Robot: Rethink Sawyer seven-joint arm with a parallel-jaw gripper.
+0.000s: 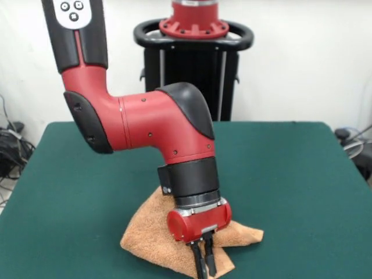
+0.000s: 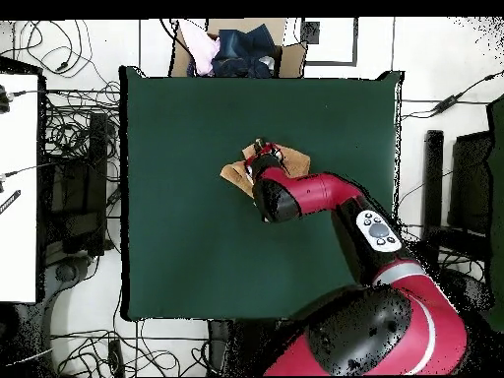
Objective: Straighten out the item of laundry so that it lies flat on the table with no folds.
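Observation:
The item of laundry (image 1: 148,238), a light orange-tan towel, lies crumpled in a folded heap on the dark green table (image 1: 290,186). In the overhead view the towel (image 2: 294,158) shows on both sides of the arm, a little above the table's (image 2: 177,226) middle. My gripper (image 1: 204,261) points down at the towel's near edge. Its two black fingers (image 1: 199,263) stand close together, pinching the cloth. From above, the gripper (image 2: 261,150) is mostly covered by the red wrist, which also hides the towel's middle.
The red and black arm (image 1: 151,125) bends low over the table's middle. Beyond the table's far edge, a cardboard box of clothes (image 2: 236,49) shows in the overhead view. Cables and equipment (image 2: 69,167) lie on the floor beside the table.

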